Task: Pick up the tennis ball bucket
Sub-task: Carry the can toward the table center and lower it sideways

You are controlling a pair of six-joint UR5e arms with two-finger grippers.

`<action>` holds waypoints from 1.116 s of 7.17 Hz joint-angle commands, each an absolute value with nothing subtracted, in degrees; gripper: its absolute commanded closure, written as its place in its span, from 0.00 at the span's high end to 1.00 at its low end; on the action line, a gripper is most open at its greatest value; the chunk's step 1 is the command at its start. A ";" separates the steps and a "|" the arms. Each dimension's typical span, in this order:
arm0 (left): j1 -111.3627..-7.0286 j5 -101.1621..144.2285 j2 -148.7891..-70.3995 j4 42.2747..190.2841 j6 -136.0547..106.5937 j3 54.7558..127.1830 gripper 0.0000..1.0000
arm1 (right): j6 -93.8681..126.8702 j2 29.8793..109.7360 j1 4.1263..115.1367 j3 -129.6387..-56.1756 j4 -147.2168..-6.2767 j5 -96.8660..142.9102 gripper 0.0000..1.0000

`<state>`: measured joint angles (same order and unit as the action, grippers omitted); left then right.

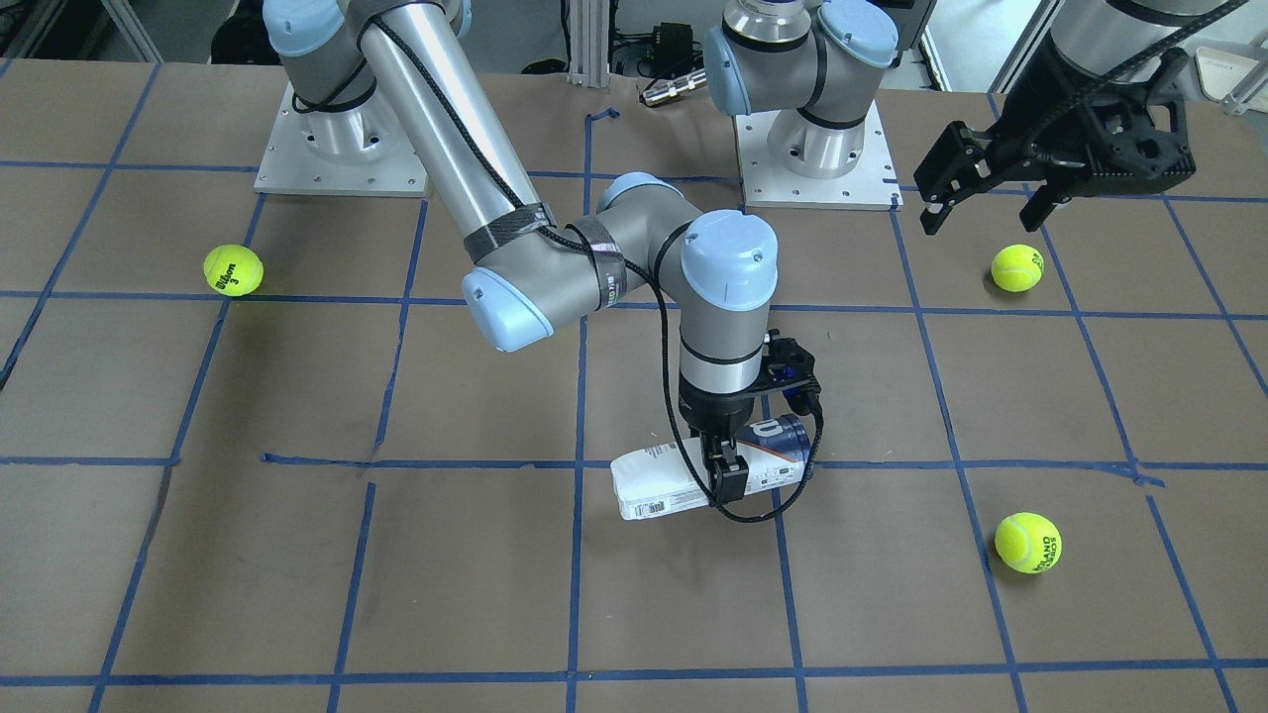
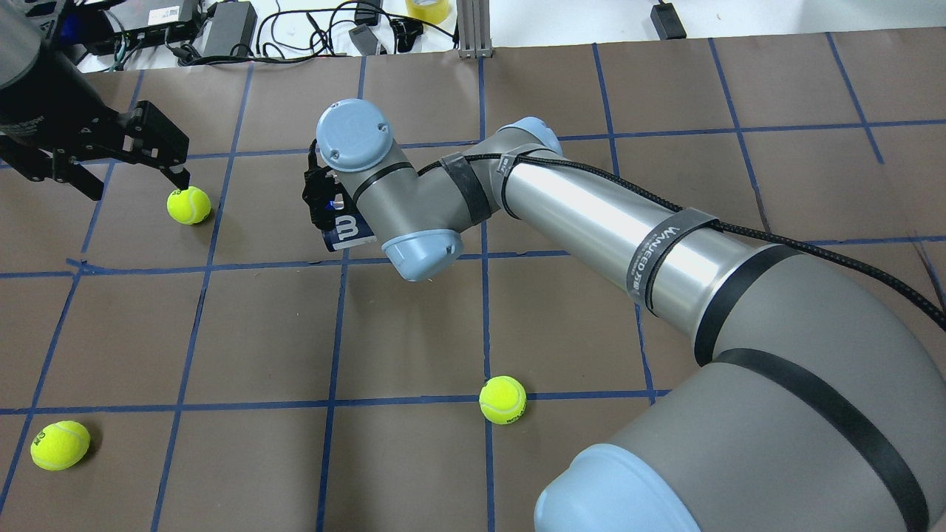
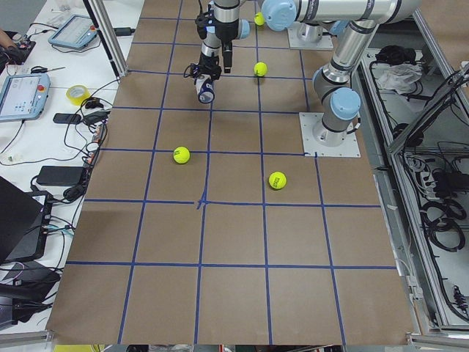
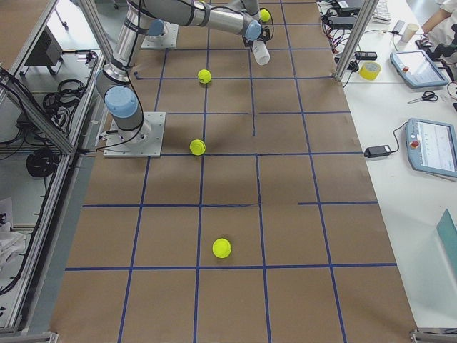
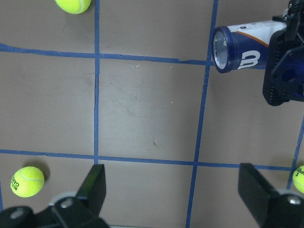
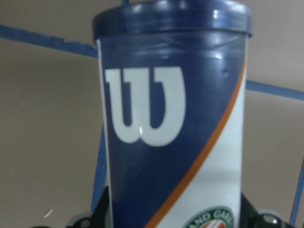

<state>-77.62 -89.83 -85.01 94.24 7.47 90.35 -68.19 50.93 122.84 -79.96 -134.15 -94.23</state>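
The tennis ball bucket (image 1: pixel 654 485) is a slim can with a white label and a navy end carrying a white "W" (image 6: pixel 142 104). It lies nearly level in my right gripper (image 1: pixel 728 460), which is shut on its middle from above. The can looks slightly tilted and a little off the table. In the overhead view only its navy end (image 2: pixel 346 233) shows under the right wrist. It also shows in the left wrist view (image 5: pixel 242 47). My left gripper (image 1: pixel 983 218) is open and empty, well off to the side of the can, above bare table near a tennis ball (image 1: pixel 1017 267).
Other tennis balls lie loose on the brown, blue-taped table (image 1: pixel 297 574): one (image 1: pixel 234 269) on the robot's right, one (image 1: pixel 1028 542) toward the front on its left, and one (image 2: pixel 502 400) near the robot. The two arm bases (image 1: pixel 812 149) stand at the robot's edge.
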 commanded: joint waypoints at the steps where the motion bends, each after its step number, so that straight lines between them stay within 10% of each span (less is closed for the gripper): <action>1: -77.78 -89.82 -85.08 94.31 7.47 90.44 1.00 | -67.50 50.89 122.87 -80.95 -135.96 -94.31 0.85; 8: -77.61 -86.60 -85.08 94.75 7.65 90.27 1.00 | -62.93 50.62 122.52 -81.21 -135.88 -95.10 1.00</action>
<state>-77.81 -89.06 -85.08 94.56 7.52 90.40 -62.96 50.14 122.83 -81.36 -136.27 -94.85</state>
